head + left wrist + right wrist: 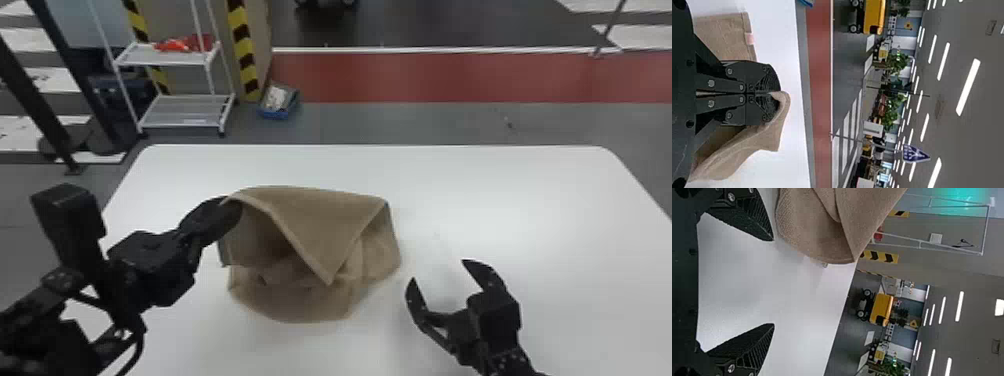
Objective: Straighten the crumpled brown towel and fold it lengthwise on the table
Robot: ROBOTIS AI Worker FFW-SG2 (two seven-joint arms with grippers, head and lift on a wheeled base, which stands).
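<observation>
Your black left gripper (772,94) has the crumpled brown cloth towel (322,215) pinched at its raised left end above the white table (525,200); your black right gripper (438,270) hangs, fingers apart, nearer its loose right side, so you'll likely reach leftward and forward.

Crumpled brown towel (320,215), partly lifted; lower folds on white table (500,190)

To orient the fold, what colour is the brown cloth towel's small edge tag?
Pale pink; the tag shows best in the left wrist view.
</observation>
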